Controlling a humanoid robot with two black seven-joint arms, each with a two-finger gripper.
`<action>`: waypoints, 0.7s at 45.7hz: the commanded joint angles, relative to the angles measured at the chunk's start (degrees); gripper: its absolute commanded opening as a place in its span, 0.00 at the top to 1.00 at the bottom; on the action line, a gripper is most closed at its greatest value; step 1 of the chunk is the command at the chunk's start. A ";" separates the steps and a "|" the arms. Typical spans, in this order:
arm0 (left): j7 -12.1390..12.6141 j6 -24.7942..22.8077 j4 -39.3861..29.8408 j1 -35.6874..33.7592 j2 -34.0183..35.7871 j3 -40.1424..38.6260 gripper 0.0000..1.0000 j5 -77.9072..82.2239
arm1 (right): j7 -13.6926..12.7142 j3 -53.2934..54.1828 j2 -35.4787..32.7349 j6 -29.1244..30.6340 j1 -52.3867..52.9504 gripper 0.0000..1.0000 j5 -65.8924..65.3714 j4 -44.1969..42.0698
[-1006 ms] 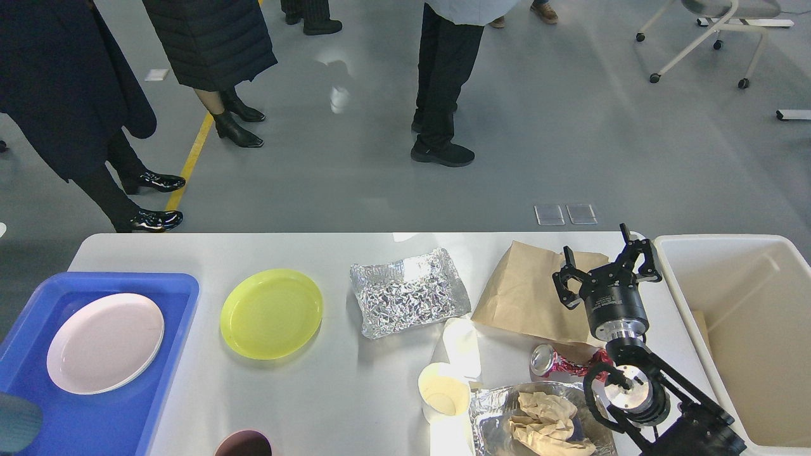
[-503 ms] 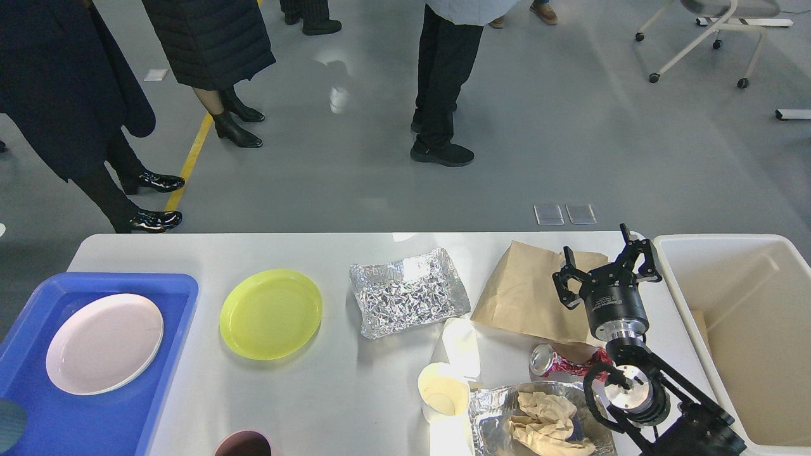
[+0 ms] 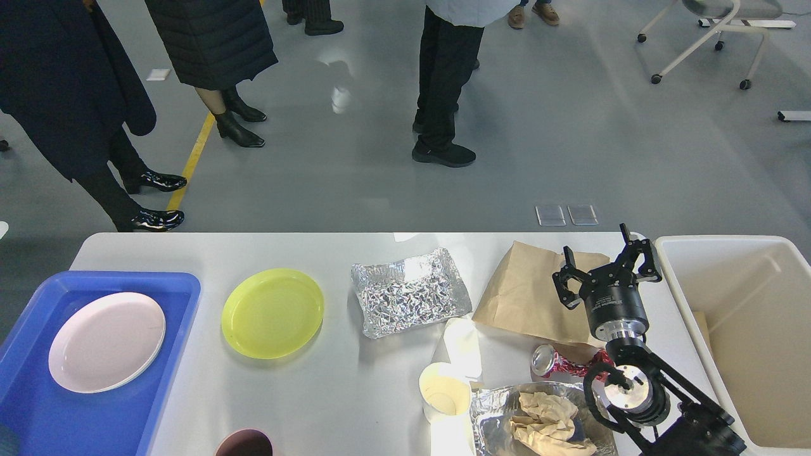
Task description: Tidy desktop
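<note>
Worktop (image 3: 355,405) spreads below us, cluttered. Since a second ago, our right claw (image 3: 605,263) hasn't budged: fingers spread, empty, poised over the brown paper bag (image 3: 526,294); only a teal shape shifted toward the blue tray's near left corner. Tidying stalls; left claw unseen.

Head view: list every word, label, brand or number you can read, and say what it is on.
None can be read.
Right gripper: pale lettering on its black wrist housing, too small to read.
Crushed red can: print on its side, too crumpled and blurred to read.
Brown paper bag, foil tray, yellow plate, blue tray: no text visible.
</note>
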 commanded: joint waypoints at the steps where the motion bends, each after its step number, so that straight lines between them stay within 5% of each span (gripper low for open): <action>1: 0.01 0.50 0.17 -0.14 -0.04 -0.08 0.29 -0.82 | 0.00 0.00 0.00 0.00 0.00 0.00 0.00 0.00; 16: 0.01 0.59 0.26 -0.92 0.05 -0.17 0.26 -1.35 | 0.00 0.00 0.00 0.00 0.00 0.00 0.00 0.00; 32: -0.07 -2.31 -0.36 -7.25 3.74 0.89 0.06 -1.27 | 0.00 0.00 0.00 0.00 0.00 0.00 0.00 0.00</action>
